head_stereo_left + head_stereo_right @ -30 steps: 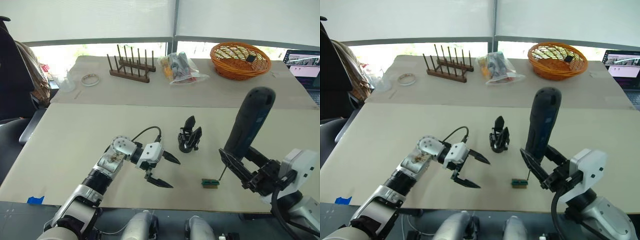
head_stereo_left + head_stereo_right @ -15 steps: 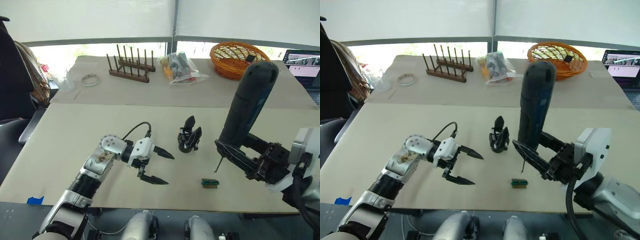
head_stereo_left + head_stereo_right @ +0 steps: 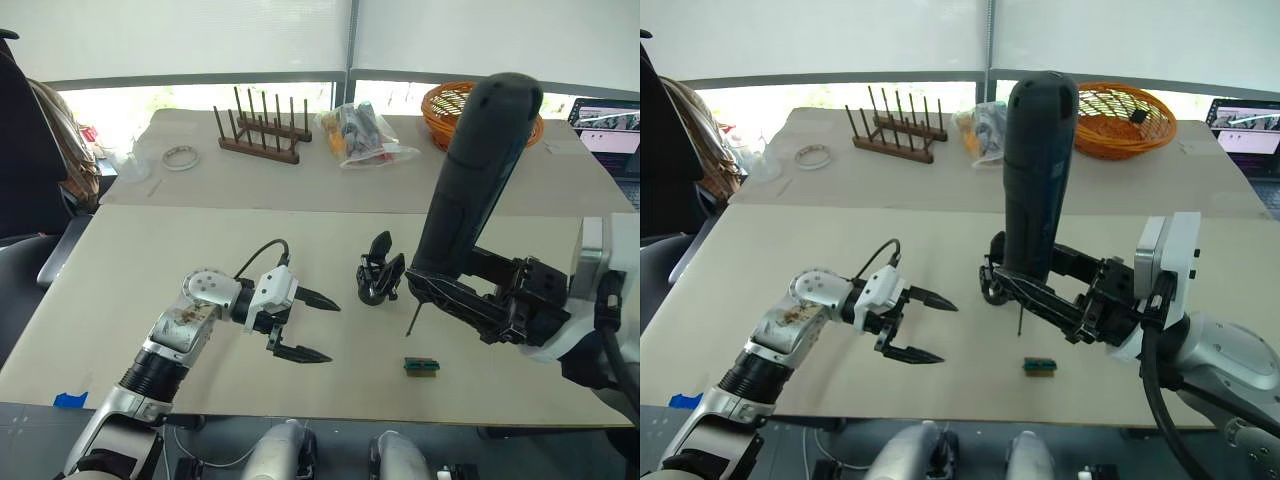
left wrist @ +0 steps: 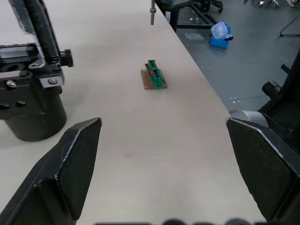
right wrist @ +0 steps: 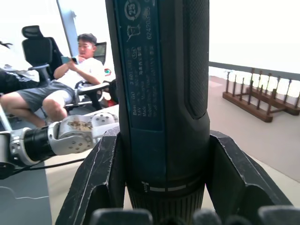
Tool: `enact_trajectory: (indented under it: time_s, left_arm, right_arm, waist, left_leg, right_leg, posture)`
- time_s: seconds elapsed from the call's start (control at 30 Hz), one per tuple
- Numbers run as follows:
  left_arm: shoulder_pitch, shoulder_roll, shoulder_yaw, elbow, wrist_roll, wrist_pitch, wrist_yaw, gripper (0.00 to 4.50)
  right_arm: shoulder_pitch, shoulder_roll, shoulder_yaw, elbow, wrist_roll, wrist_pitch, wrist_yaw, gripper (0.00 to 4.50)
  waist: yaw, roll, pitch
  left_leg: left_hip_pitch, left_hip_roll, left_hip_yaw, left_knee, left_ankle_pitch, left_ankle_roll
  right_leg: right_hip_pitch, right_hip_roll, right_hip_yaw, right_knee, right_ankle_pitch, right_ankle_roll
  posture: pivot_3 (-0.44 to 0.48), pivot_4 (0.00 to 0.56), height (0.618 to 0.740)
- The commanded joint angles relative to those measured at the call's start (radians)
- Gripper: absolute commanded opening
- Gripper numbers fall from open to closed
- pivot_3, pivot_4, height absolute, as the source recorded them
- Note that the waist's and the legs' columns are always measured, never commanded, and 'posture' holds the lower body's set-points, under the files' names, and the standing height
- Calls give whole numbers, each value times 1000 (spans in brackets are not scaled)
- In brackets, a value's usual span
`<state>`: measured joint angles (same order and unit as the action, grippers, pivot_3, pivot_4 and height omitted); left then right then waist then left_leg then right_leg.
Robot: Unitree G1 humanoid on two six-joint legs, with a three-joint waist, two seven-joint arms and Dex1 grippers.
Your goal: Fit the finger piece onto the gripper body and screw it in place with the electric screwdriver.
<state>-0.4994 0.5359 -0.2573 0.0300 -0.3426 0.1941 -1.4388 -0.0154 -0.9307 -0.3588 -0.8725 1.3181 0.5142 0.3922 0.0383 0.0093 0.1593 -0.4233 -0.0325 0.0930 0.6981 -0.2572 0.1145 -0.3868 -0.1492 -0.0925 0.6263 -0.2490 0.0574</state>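
Electric screwdriver (image 3: 1038,170) in right tool (image 3: 1055,300)

Office-lab: office chairs (image 5: 40,47), laptop (image 3: 610,125), papered worktable (image 3: 200,260).

Left gripper (image 3: 304,325) hovers low, its two black fingers spread wide and empty. Right gripper (image 3: 447,296) extends leftward, fingers clamped around a thick black cylindrical electric screwdriver (image 3: 470,186) held upright.

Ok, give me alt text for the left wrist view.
Two open black fingers frame a pale table, with the gripper body on its round dark base near one finger. Farther along lies a small green block, and the screwdriver's bit hangs above the table.
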Motion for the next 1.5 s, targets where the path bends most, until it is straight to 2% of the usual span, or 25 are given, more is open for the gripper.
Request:
enact_trajectory:
  time_s: [0.03,0.3,0.5,0.73,0.97,1.17,1.5]
  left_arm:
    - [-29,3,24,-31,-15,6,18,4500]
    - [-27,16,40,-46,-8,14,65,4500]
    - [-38,5,47,-26,5,10,115,4500]
    - [-82,-23,42,43,31,-10,148,4500]
    - [-147,-72,25,156,71,-66,158,4500]
    - [-171,-108,17,208,95,-99,161,4500]
    - [-172,-119,20,249,106,-133,136,4500]
  right_arm:
    - [-90,-16,-4,26,50,-2,15,1974]
    - [-284,0,77,140,56,45,82,1974]
    - [-445,56,169,239,18,81,145,1974]
    - [-589,139,265,362,-114,101,221,1974]
    - [-664,200,326,484,-304,77,333,1974]
    - [-694,226,335,533,-399,82,403,1974]
    - [-730,283,344,544,-465,120,409,1974]
  waist:
    - [-1,0,0]
    - [-2,-1,0]
    - [-3,-1,0]
    - [-3,-1,0]
    - [-3,-1,0]
    - [-7,-1,1]
    - [-27,-1,1]
  left_leg:
    - [0,0,0,0,0,0]
    - [0,0,0,0,0,0]
    - [-1,0,0,0,0,0]
    - [-1,-1,1,0,0,0]
    - [-2,-2,1,1,0,0]
    - [-3,-3,2,1,0,0]
    - [-3,-2,1,0,1,0]
  right_leg:
    - [0,0,0,0,0,0]
    - [0,0,-1,0,0,0]
    - [0,0,-1,0,0,0]
    - [0,0,-2,1,0,0]
    - [-1,1,-3,3,0,1]
    - [-1,1,-3,4,1,1]
    - [-1,2,-4,4,1,1]
  posture:
    - [0,150,740]
    - [0,150,740]
    - [0,150,740]
    - [0,150,740]
    - [0,150,740]
    - [0,150,740]
    - [0,150,740]
